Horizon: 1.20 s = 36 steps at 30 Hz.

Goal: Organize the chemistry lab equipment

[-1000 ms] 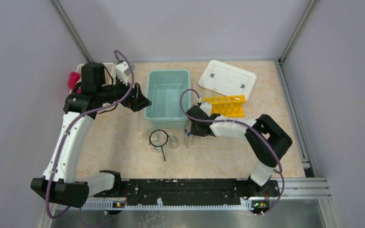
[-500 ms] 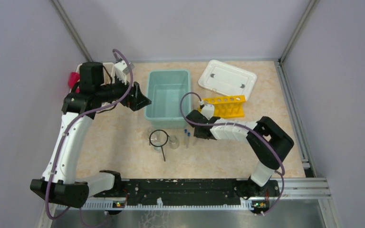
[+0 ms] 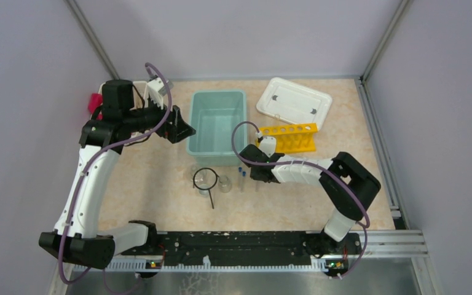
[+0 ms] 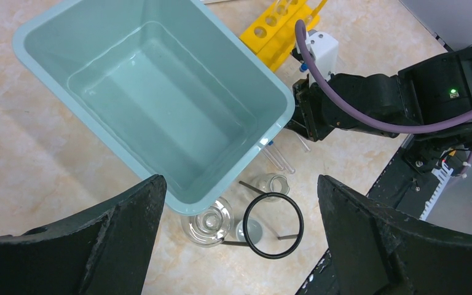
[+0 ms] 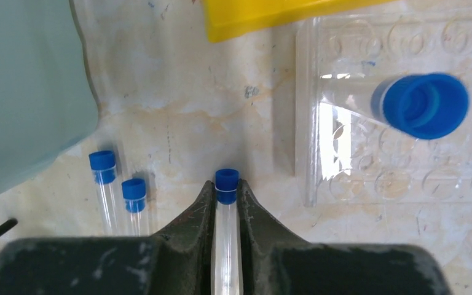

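Observation:
My right gripper [image 5: 227,195] is shut on a thin clear test tube with a blue cap [image 5: 227,182], low over the table. Two more capped test tubes [image 5: 134,190] lie just to its left; they also show in the top view [image 3: 243,178]. The yellow tube rack [image 3: 289,136] stands behind my right gripper [image 3: 250,167]. Three clear beakers [image 3: 224,183] and the black wire ring [image 3: 204,178] sit in front of the teal bin [image 3: 216,153]. My left gripper [image 3: 181,130] hangs open and empty above the bin's left side, with the ring [image 4: 273,225] in view below.
A white lid [image 3: 294,102] lies at the back right. A white basket [image 3: 107,89] with red cloth stands at the back left. In the right wrist view a wider blue-capped tube [image 5: 427,104] leans over a clear holed plate [image 5: 356,178] under the yellow rack [image 5: 270,15].
My right gripper has shifted slightly to the right, by the test tubes. The left arm has hardly moved.

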Each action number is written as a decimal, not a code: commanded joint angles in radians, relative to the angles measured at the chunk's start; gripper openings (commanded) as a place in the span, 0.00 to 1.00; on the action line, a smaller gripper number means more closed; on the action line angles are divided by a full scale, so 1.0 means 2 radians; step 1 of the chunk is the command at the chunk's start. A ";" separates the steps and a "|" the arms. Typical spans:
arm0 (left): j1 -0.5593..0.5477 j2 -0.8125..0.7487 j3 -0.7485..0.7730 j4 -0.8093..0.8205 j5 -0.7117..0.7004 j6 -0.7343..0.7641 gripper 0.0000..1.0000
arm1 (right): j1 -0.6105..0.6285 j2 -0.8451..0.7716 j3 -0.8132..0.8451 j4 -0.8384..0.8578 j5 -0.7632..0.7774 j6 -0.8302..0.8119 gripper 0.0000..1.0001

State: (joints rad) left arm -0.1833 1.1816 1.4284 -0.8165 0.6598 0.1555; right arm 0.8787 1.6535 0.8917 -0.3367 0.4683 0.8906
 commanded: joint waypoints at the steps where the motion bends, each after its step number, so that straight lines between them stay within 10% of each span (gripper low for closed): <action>1: 0.003 -0.007 0.019 -0.007 0.008 0.009 0.99 | 0.009 -0.021 0.007 -0.019 -0.020 -0.001 0.03; 18: 0.002 -0.037 -0.055 0.066 0.153 -0.077 0.99 | 0.062 -0.268 0.117 -0.108 0.046 0.010 0.00; 36: -0.066 -0.019 -0.111 0.113 0.176 -0.125 0.85 | 0.116 -0.125 0.281 0.064 0.031 -0.046 0.00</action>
State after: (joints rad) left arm -0.3042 1.1324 1.2224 -0.6235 1.0042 -0.0898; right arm 1.0908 1.4006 1.3952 -0.2974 0.5175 0.8188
